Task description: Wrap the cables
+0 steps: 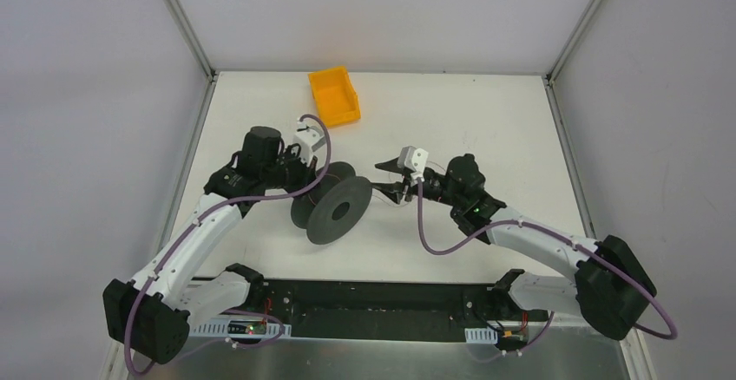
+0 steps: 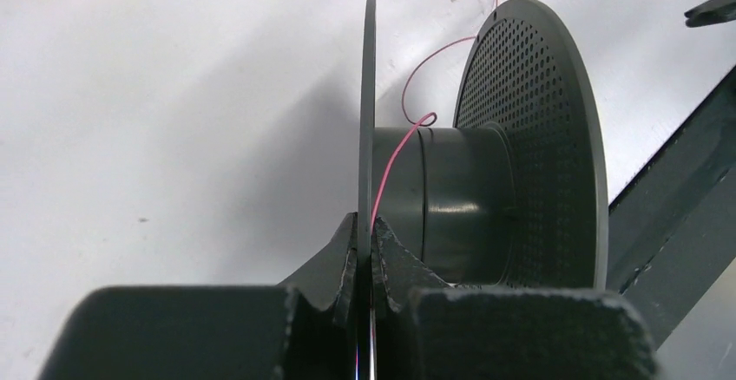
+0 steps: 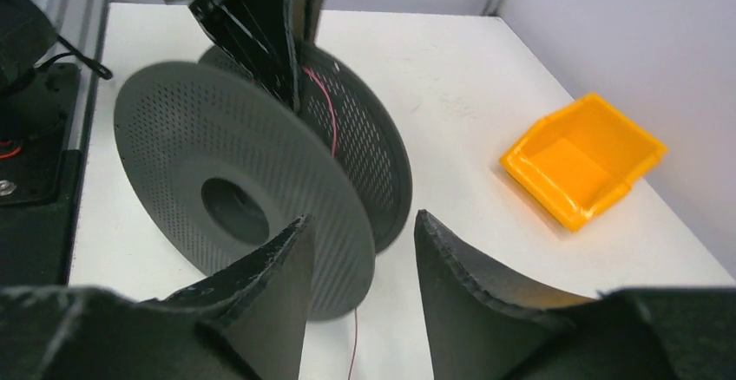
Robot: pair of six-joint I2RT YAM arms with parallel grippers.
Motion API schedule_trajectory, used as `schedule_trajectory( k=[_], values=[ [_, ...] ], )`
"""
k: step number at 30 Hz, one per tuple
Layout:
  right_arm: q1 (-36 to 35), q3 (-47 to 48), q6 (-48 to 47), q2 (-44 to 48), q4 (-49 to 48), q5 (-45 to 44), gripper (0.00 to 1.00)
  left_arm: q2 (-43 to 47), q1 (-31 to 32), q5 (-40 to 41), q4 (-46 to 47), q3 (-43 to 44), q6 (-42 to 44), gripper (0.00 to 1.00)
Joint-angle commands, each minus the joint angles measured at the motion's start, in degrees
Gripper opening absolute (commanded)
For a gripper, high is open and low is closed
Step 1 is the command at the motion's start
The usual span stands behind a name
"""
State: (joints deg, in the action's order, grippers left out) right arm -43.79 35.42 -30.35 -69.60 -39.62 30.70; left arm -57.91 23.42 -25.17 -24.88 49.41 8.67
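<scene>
A dark grey spool [image 1: 334, 206] is held up off the table. My left gripper [image 1: 314, 174] is shut on the spool's thin far flange [image 2: 368, 94], with the jaws pinching its edge [image 2: 366, 224]. A hair-thin reddish cable [image 2: 395, 159] runs from between the jaws over the hub [image 2: 456, 198] and curls away past the perforated flange [image 2: 529, 137]. My right gripper [image 1: 386, 180] is open and empty just right of the spool, with the near flange [image 3: 226, 189] in front of its jaws [image 3: 362, 219]. A strand of the cable [image 3: 353, 345] lies on the table between its fingers.
An orange bin [image 1: 335, 95] sits at the back of the white table, also in the right wrist view [image 3: 586, 159]. The black base rail [image 1: 373, 306] runs along the near edge. The left gripper's fingers [image 3: 260, 33] show above the spool.
</scene>
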Motion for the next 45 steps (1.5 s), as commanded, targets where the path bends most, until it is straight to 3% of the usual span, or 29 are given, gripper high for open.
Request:
schedule_trajectory(
  k=[1,10,17,28,38,45],
  values=[
    [-0.1,-4.6,5.9,6.1,-0.8,-8.0,0.49,4.3,-3.2,-4.6,-0.8,5.2,-5.0,0.00],
    [0.0,-11.0,-1.8,6.5,-1.8,-10.7,0.51,7.5,-6.1,-7.2,-7.9,11.6,-6.2,0.00],
    [0.7,-13.5,-2.3,-3.7,-15.7,-6.0,0.53,8.6,-6.4,-5.1,-11.7,17.1,-10.8,0.00],
    [0.7,-9.4,5.3,-21.4,-36.4,1.8,0.53,9.7,-6.5,0.1,-11.9,19.8,-16.4,0.00],
    [0.2,-5.1,12.0,-33.9,-44.6,3.6,0.50,11.2,-6.5,7.5,-9.0,21.2,-25.0,0.00],
    [-2.9,-3.6,15.3,-38.8,-47.6,2.0,0.42,11.1,-6.5,10.2,-7.0,22.6,-32.5,0.00]
  ],
)
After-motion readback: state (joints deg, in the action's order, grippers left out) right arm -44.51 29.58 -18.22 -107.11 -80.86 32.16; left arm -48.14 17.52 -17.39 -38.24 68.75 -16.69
